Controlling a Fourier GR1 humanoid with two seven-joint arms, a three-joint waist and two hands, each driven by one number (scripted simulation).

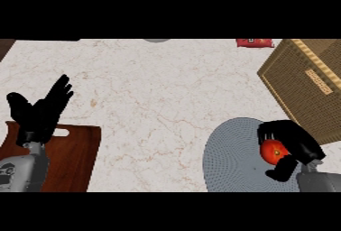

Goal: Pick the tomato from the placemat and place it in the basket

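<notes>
1. A white marble counter [166,94] with thin brown veins fills the view.
2. A round grey woven placemat [230,158] lies at the near right of the counter, its near edge cut off by the frame.
3. The round red tomato [272,151] is over the right part of the placemat, inside the right hand [297,140]. Whether it rests on the mat or is lifted off it cannot be told.
4. The black fingers and thumb of the right hand are curled round the tomato, covering its far and right sides, so only part of the red skin shows.
5. A tan wicker basket [300,90] with a pale rim stands at the far right, just beyond the right hand. The tomato is outside it.
6. The left hand [39,113] shows at the left edge, fingers straight and pointing away, holding nothing.
7. A brown wooden cutting board [73,155] with a handle slot lies at the near left, partly under the left forearm.
8. A small red object [254,43] sits at the far edge, left of the basket. It looks like a packet.
</notes>
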